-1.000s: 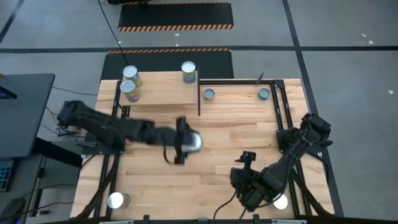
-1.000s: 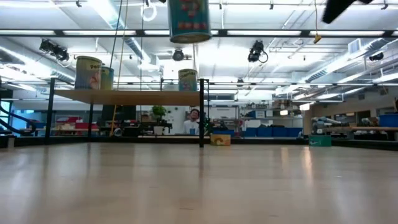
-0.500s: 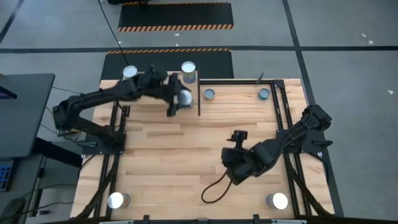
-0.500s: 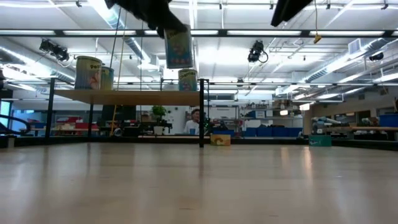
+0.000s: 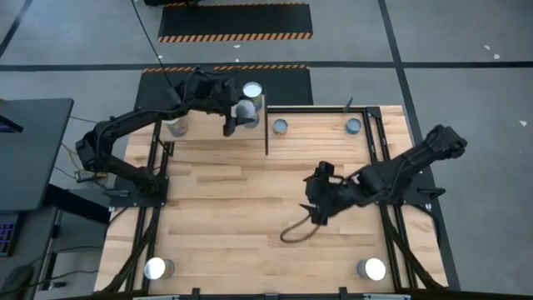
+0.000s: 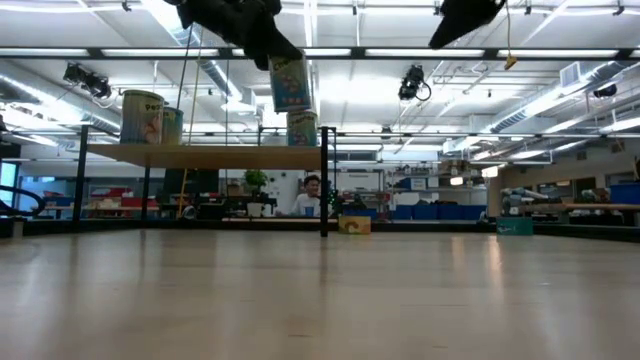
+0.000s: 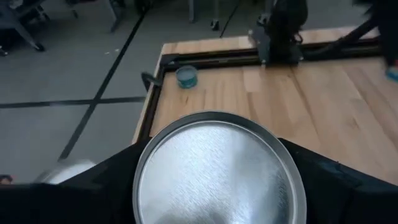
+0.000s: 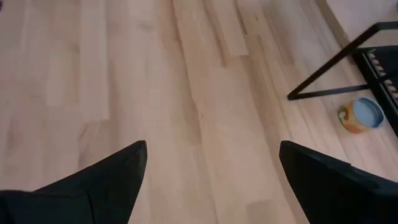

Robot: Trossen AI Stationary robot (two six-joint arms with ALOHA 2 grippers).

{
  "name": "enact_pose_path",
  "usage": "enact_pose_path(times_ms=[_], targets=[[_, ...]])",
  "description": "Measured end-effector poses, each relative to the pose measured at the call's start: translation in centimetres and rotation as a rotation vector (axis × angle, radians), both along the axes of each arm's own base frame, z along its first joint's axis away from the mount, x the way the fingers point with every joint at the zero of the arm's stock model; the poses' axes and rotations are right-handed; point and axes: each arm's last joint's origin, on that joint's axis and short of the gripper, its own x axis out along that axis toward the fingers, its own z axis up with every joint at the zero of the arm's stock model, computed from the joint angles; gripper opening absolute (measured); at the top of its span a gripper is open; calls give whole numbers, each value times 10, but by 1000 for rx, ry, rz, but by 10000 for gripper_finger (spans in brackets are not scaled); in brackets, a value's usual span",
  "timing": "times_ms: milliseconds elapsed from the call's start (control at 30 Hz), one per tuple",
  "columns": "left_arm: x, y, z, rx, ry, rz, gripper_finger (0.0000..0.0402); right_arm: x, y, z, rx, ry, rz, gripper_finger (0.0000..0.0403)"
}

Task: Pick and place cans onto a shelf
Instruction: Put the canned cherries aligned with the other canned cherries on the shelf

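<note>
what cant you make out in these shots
- High view: the left jaws cover part of the held can.
- High view: the left arm hides part of the cans at the shelf's left end.
- Low view: both arms are cut off by the top edge.
- Can labels are too small to read.

Robotics lab in a large industrial hall

Strip lights hang from an open ceiling, blue bins line the far wall, hazard-striped mats lie on grey concrete beside the table.
</note>
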Motion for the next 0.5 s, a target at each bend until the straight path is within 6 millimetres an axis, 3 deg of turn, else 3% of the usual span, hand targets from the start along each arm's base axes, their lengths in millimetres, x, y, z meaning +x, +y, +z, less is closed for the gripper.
enact_pose_path(times_ms=[367,500], targets=[[15,11,-39,-58,152,-18,319,15,-34,-16,45,-51,23,375],[18,17,-38,-28,118,-8,319,17,-38,-16,62,-61,9,375]])
